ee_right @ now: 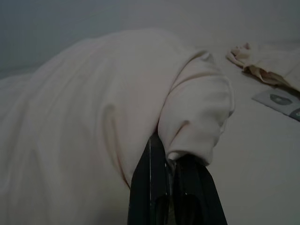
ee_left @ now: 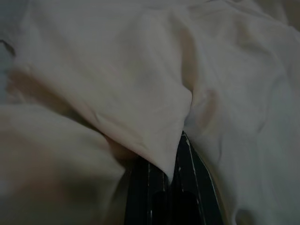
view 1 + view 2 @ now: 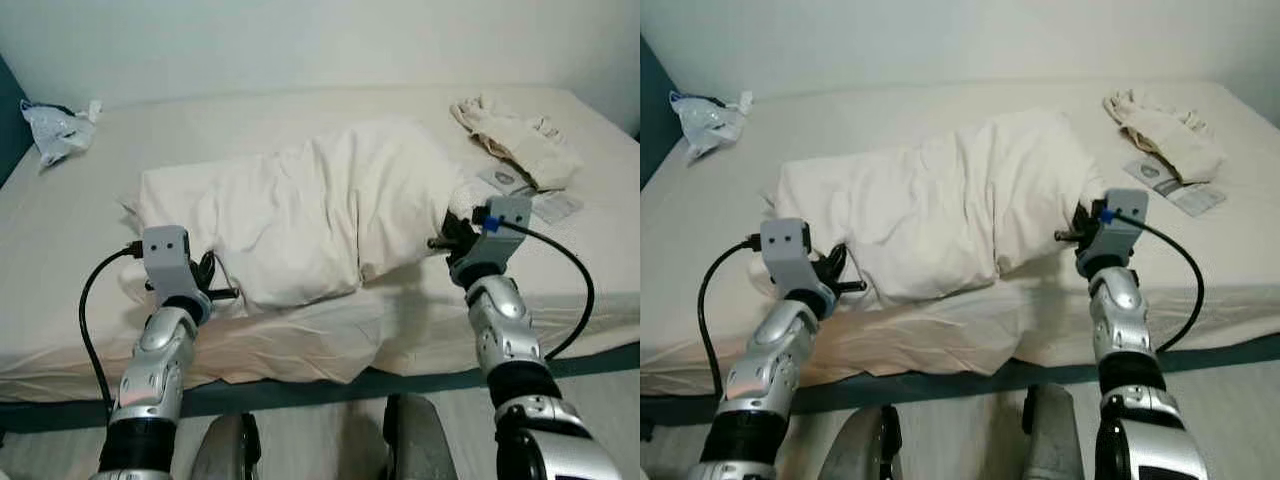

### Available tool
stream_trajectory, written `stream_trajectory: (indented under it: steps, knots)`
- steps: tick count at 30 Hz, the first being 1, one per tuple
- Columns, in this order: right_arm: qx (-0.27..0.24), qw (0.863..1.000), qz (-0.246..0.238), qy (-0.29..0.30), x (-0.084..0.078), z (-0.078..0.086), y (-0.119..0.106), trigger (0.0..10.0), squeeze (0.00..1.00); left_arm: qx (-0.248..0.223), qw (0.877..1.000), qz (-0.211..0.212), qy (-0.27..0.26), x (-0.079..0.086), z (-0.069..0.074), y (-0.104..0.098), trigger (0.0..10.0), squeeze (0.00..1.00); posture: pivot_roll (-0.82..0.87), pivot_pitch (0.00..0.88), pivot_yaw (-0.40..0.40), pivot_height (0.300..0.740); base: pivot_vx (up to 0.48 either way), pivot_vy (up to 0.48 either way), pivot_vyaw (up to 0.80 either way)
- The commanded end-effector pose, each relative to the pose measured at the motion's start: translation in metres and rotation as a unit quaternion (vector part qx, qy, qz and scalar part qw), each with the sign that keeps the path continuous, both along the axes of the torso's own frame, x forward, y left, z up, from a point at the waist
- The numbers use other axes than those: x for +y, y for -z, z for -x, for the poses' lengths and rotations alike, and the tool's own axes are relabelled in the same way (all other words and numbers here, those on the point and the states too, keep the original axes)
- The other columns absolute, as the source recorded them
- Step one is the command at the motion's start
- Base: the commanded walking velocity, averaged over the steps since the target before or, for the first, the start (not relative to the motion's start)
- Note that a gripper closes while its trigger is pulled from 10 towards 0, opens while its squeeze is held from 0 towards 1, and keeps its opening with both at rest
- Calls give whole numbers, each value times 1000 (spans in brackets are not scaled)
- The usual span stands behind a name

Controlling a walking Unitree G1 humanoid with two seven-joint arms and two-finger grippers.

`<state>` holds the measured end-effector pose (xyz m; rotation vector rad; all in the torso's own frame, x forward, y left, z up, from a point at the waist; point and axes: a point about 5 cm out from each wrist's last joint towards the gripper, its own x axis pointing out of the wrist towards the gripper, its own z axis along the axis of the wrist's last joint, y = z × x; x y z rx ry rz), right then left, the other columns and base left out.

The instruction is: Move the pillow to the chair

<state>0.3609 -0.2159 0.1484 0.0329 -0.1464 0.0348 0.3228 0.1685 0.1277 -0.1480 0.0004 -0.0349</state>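
Observation:
A large cream pillow (image 3: 310,215) stretches across the middle of the bed (image 3: 300,110). My left gripper (image 3: 212,290) is at the pillow's near left corner. In the left wrist view its black fingers (image 2: 145,187) stand close together, shut on a fold of the pillow's cover (image 2: 164,159). My right gripper (image 3: 447,240) is at the pillow's right end. In the right wrist view its fingers (image 1: 150,183) pinch the rolled corner of the pillow (image 1: 197,112). The pillow's right end is raised off the mattress.
A crumpled beige cloth (image 3: 515,135) and a printed leaflet (image 3: 535,198) lie at the back right of the bed. A plastic bag (image 3: 55,128) sits at the back left. The teal bed frame (image 3: 300,395) runs just in front of my legs.

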Motion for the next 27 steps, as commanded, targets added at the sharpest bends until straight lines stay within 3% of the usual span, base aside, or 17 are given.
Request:
stream_trajectory:
  steps: [1, 10, 17, 22, 27]
  knots:
    - [0, 1000, 10, -27, 12, 0, 2, 10000, 0, -8, 1000, -10, 17, -10, 0, 0, 10000, 0, -18, 63, 10, 596, 0, 0, 0]
    - [11, 1000, 14, -16, 17, 3, 9, 10000, 0, -21, 997, -68, 11, -9, 2, 2, 10000, 0, -19, 51, 10, 606, 0, 0, 0]
    - [7, 1000, 17, -12, 16, 4, 7, 10000, 0, -30, 997, -71, 9, -10, 1, 0, 10000, 0, -17, 53, 11, 606, 0, 0, 0]
    - [-3, 999, -11, -37, 19, 4, 2, 10000, 0, -42, 997, -69, 0, -9, 1, -2, 10000, 0, -18, 51, 7, 606, 0, 0, 0]
    - [-4, 999, 7, -43, 22, 4, 1, 10000, 0, -46, 997, -66, -2, -9, 1, -3, 10000, 0, -19, 52, 5, 621, 0, 0, 0]
